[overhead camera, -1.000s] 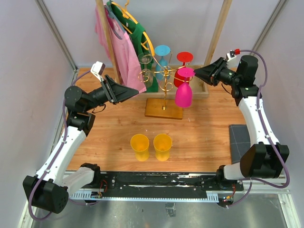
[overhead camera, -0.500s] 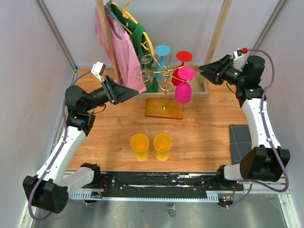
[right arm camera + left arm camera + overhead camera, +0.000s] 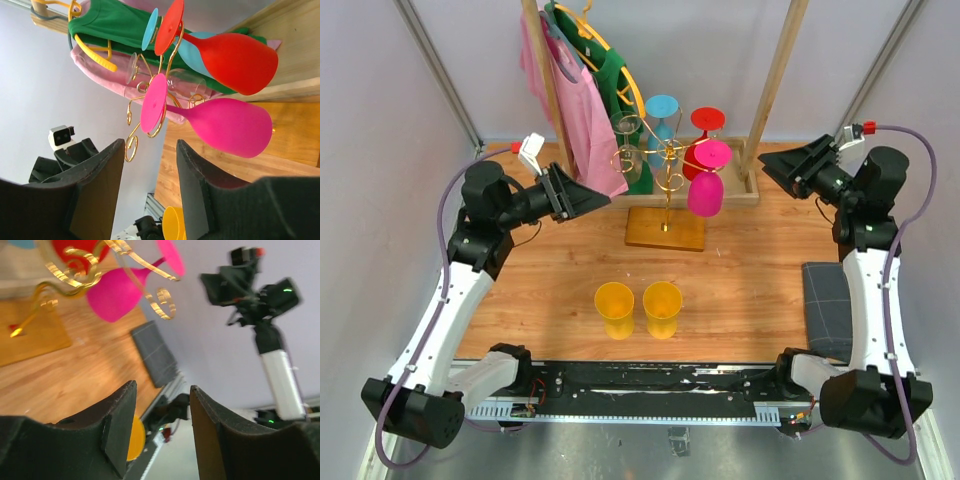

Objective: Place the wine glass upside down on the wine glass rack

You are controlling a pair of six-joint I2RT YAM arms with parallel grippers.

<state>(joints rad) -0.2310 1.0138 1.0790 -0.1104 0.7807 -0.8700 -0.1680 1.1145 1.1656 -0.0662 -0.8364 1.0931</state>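
Pink glass [image 3: 706, 195] hangs upside down on gold rack [image 3: 667, 160].
Left claw [image 3: 162, 388] and right claw [image 3: 150, 145] are both half open, holding nothing.

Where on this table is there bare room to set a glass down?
Bare wood lies between the yellow cups and the dark mat, and between the cups and the base of the wine glass rack. Crowded at the back: hanging glasses and clothes.
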